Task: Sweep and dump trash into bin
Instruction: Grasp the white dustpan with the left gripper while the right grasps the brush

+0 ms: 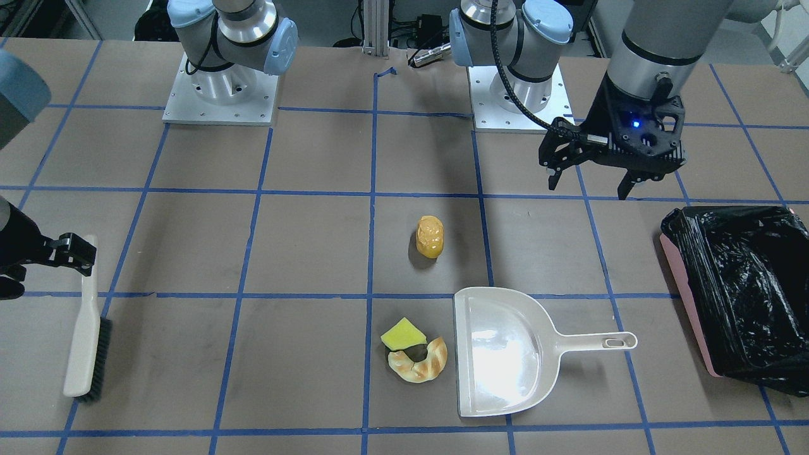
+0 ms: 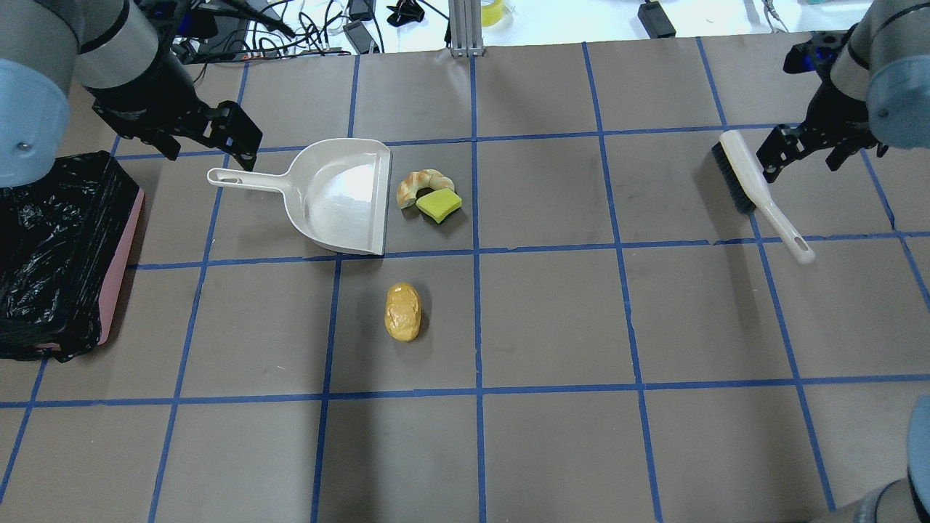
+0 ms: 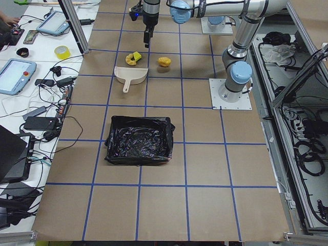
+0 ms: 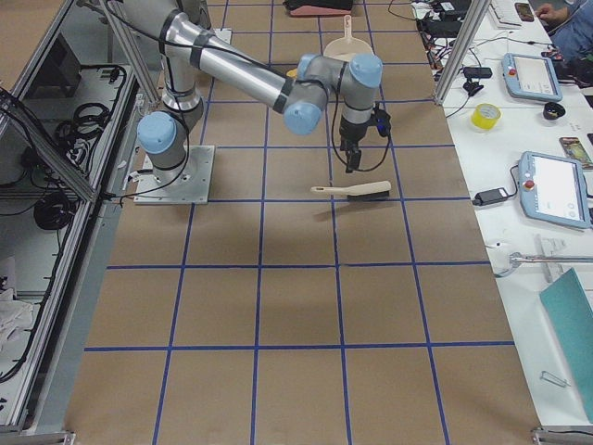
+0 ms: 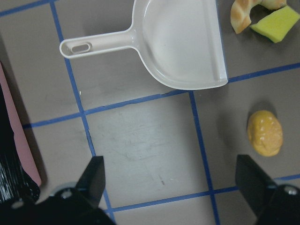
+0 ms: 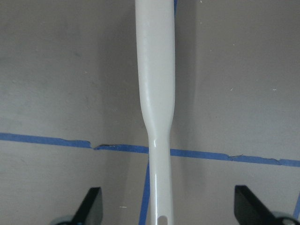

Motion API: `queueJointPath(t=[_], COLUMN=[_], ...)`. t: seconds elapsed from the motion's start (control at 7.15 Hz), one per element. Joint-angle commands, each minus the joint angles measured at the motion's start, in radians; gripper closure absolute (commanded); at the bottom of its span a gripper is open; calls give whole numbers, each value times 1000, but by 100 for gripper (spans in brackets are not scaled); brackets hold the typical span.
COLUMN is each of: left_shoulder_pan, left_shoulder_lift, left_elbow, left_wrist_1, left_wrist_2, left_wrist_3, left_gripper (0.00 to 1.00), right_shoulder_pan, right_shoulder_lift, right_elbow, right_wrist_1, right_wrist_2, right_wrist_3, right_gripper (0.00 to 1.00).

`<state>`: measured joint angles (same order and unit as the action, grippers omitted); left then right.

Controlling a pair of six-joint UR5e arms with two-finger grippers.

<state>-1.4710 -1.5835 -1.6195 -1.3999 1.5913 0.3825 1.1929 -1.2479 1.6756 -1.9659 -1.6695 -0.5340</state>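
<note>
Brown paper tabletop (image 2: 552,319) with a blue tape grid, and as far as I can tell we're basically at square one. From the overhead camera:

- All three bits of trash are on the table. The curved golden-white croissant (image 2: 421,183) and the yellow-green sponge wedge (image 2: 439,205) sit touching each other, just to the right of the open lip of the cream-white plastic dustpan (image 2: 338,195). The orange-brown oval bread roll (image 2: 403,311) lies on its own, nearer the robot and well apart from the pan.
- Nothing is in the dustpan, and I see none of the pieces in the pink rectangular bin with the crinkled black bag (image 2: 116,276) over at the left edge.
- So all of it is left to do: grab the tools, sweep, lift, dump.

Arm poses: the left gripper (image 1: 589,188) hangs above the table between bin and dustpan, close to the pan's handle end, pointing down with its jaws spread wide and nothing in them. The right gripper (image 2: 803,152) hovers over the white-handled brush with black bristles (image 2: 759,190) at the far right. Its wrist cam shows both fingers set wide on either side of the handle, not clamped on it. My read is that it's lined up for the brush pickup.
</note>
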Motion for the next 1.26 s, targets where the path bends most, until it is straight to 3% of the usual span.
queueJointPath(t=[0.0,0.14,0.28,0.56,0.7,1.12], left_shoulder_pan=[49,76,99,130,130,129], left_shoulder_lift=[-90,-136,-185,-289,-346,-435], left_elbow=[-3,-2,6,35,46,64], left_wrist_1=[50,82,94,165,229,286], left_wrist_2=[-80,-120,-141,-123,-50,30], left_wrist_3=[361,489,626,1009,1114,1257], left_gripper=[2,1,1,0,0,0], right_shoulder_pan=[-19,-19,-19,-19,-19,-4], right_shoulder_lift=[61,65,59,54,54,-16], right_elbow=[79,122,133,124,119,89], right_wrist_1=[-21,-24,-21,-11,-19,10], right_wrist_2=[-44,-65,-79,-78,-81,-75], right_wrist_3=[-108,-128,-127,-115,-121,-28], right_gripper=[1,9,25,81,97,100])
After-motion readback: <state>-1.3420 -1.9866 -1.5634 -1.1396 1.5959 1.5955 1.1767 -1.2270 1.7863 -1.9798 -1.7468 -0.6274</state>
